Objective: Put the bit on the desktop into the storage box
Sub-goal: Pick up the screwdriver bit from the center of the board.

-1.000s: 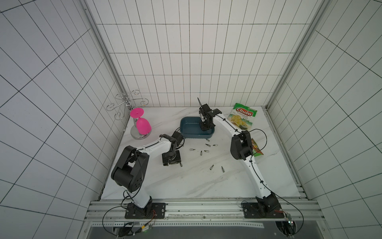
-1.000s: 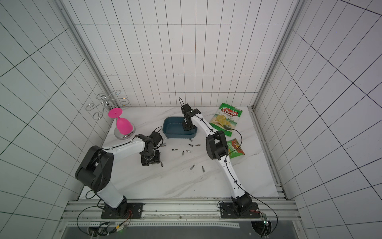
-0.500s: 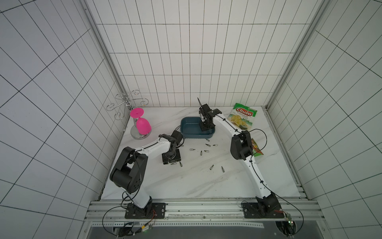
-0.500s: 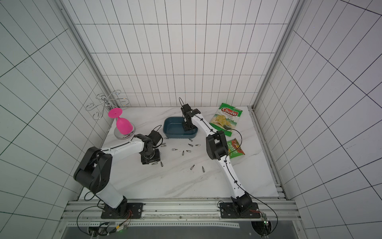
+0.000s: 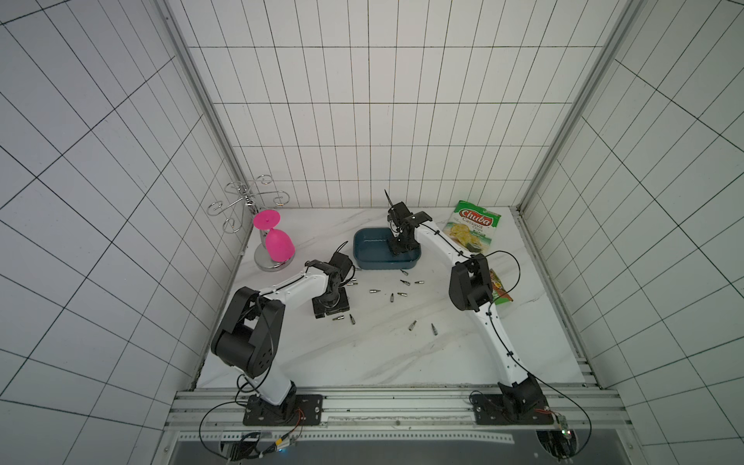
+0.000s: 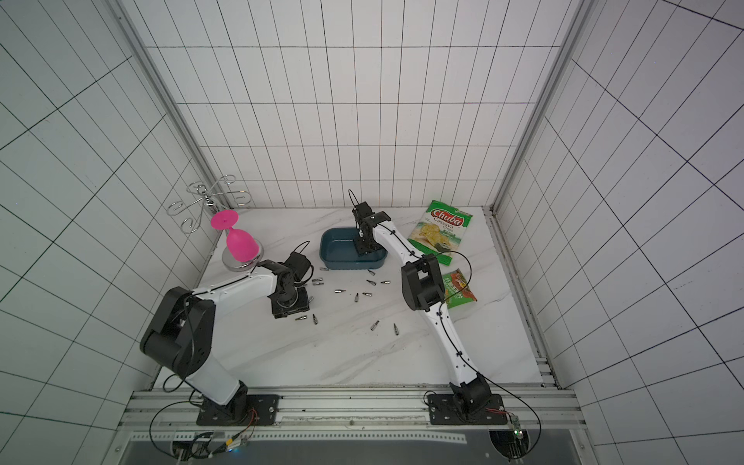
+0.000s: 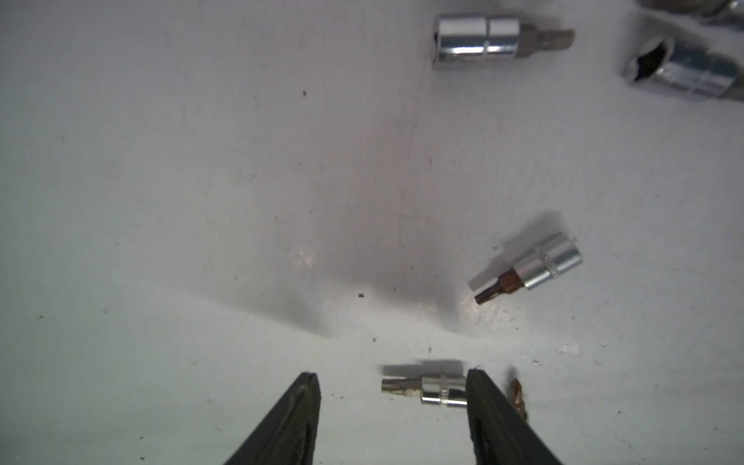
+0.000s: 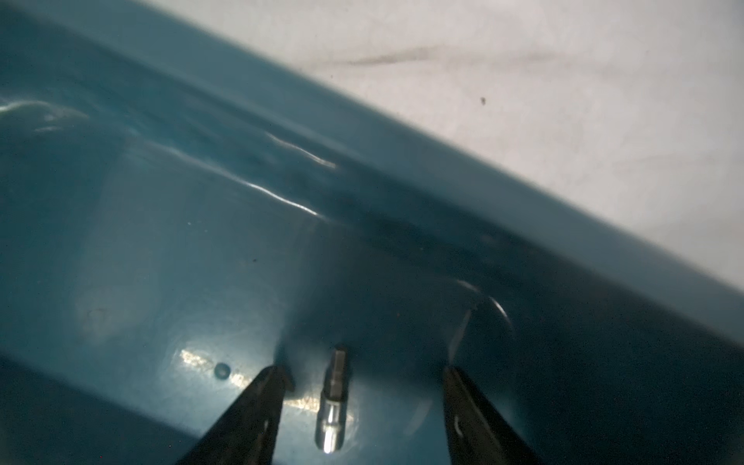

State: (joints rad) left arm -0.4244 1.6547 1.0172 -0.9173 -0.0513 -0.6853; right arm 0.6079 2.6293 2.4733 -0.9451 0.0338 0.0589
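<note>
Spread right pincer (image 8: 364, 374) apart within last second, let go of bit (image 8: 333, 402); left it flat on storage box (image 8: 201, 261) floor between parted jaws. Held left pincer (image 7: 393, 380) open, empty, low over desktop (image 7: 161, 201). Found next bit (image 7: 439, 389) between its jaws, touching neither, long axis running jaw to jaw; likely needed wrist turn before closing. Judged left arm nearer.
</note>
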